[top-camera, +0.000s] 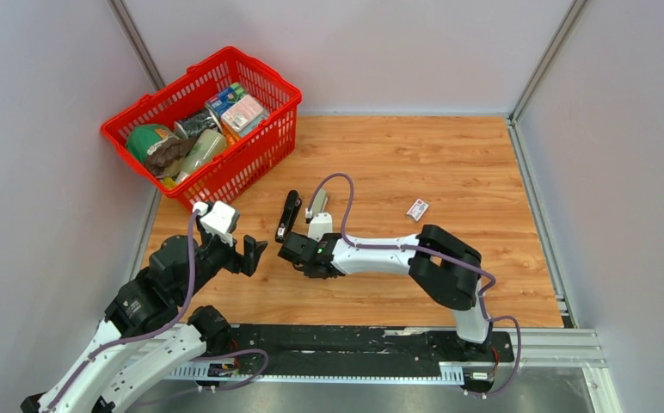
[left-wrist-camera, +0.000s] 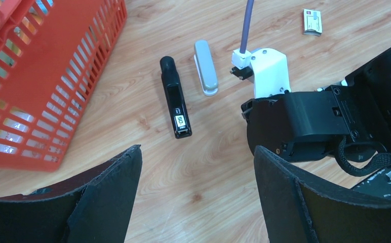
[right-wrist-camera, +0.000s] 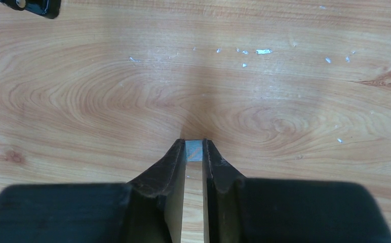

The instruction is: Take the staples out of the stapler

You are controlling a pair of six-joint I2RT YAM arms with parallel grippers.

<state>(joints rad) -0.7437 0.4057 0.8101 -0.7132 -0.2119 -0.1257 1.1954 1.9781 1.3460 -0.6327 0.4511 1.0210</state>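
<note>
The black stapler lies flat on the wooden table, its near end toward the arms; it also shows in the left wrist view and at a corner of the right wrist view. My right gripper is low over the table just near of it, jaws drawn in on a small silver strip of staples pinched between the fingertips. My left gripper hovers wide open to the left of the right one, with only bare wood between its fingers.
A grey-beige oblong bar lies right of the stapler. A small white-and-red box sits farther right. A red basket of groceries stands at the back left. Small pale flecks dot the wood.
</note>
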